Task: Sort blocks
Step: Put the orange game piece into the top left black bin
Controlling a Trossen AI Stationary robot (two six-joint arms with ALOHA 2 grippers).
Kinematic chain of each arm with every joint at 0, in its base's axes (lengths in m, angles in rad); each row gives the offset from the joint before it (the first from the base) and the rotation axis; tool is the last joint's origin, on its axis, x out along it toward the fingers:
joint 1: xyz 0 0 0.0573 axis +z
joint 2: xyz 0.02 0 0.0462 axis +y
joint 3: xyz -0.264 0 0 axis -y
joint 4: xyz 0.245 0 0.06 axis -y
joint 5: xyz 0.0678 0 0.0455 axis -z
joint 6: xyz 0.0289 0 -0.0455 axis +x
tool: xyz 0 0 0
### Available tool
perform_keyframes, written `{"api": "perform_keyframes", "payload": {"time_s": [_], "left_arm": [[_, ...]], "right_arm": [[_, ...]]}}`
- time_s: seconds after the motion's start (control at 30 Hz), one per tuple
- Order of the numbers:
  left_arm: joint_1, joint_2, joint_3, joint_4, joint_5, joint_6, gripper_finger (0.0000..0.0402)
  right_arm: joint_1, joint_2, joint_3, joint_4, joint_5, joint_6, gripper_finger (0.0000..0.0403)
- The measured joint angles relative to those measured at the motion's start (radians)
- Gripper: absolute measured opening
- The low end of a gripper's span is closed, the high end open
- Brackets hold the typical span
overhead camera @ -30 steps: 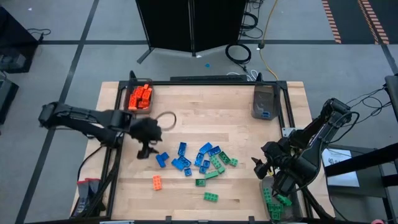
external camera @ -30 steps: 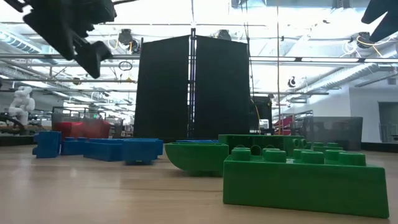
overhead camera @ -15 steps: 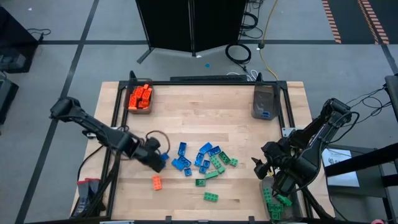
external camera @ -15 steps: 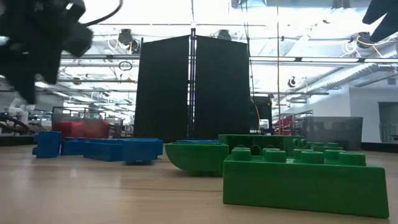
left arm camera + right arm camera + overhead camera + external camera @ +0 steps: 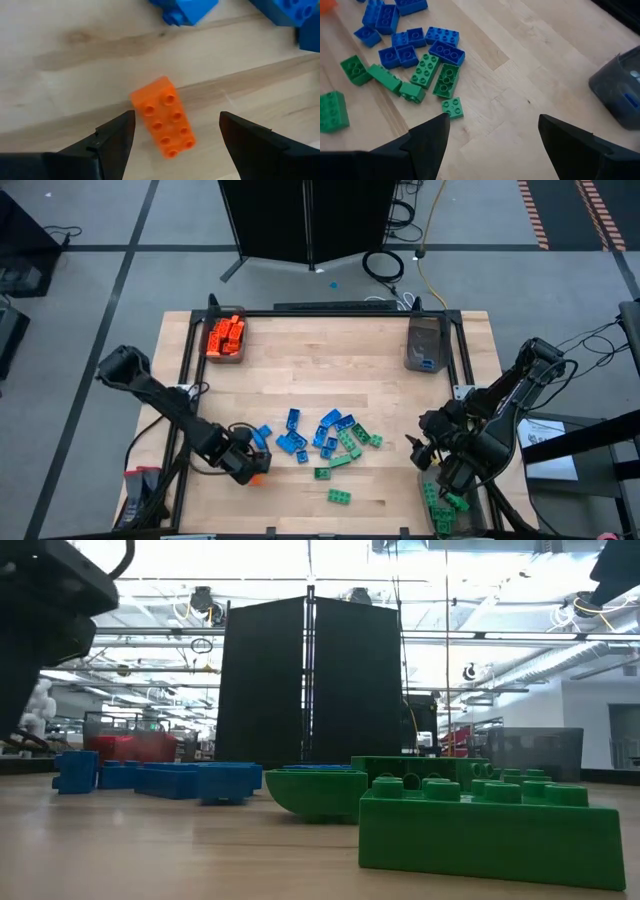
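High view: left end effector (image 5: 250, 468) sits low over the worktop (image 5: 330, 370) toward its front left corner, directly above a single orange block (image 5: 163, 117). Left wrist view shows that orange block lying flat, studs up, on bare wood between the two spread fingers (image 5: 112, 140), touching neither; end effector released, nothing grasped. Loose pile of blue blocks (image 5: 300, 435) and green blocks (image 5: 352, 442) lies just right of it, near the worktop's middle toward the front edge; one separate green block (image 5: 339, 497) rests closer to the front edge. Bin (image 5: 225, 337) at the back left corner holds orange blocks; bin (image 5: 425, 345) at the back right corner holds something blue; bin (image 5: 440, 505) off the front right corner holds green blocks. Right end effector (image 5: 432, 452) hangs at the right edge near the front right corner, above the green bin, fingers apart and empty, as the right wrist view shows.
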Motion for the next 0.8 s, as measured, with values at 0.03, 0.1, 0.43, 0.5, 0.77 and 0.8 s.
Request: {"api": "perform_keyframes", "payload": {"time_s": [0.03,0.1,0.43,0.5,0.77,0.8], "left_arm": [[0.0,0.015,0.011,0.0,-0.001,-0.012,0.0293],[0.0,0.048,0.034,-0.004,0.001,-0.026,0.0293],[-0.005,0.194,0.093,-0.01,0.089,-0.104,0.0289],[-0.005,0.207,0.098,-0.015,0.09,-0.119,0.0278],[-0.006,0.21,0.149,-0.104,-0.018,-0.054,0.0125],[-0.003,0.207,0.16,-0.125,-0.036,-0.034,0.0124]], "right_arm": [[0.0,0.0,0.0,0.0,-0.001,-0.012,0.0299],[0.0,0.0,0.0,0.0,-0.004,-0.025,0.0299],[0.001,0.0,0.0,0.005,-0.004,-0.062,0.0299],[0.001,0.0,0.0,0.004,-0.003,-0.077,0.0299],[0.002,0.0,0.0,-0.021,-0.003,-0.088,0.0299],[0.002,0.0,0.0,-0.023,-0.002,-0.088,0.0299]]}}
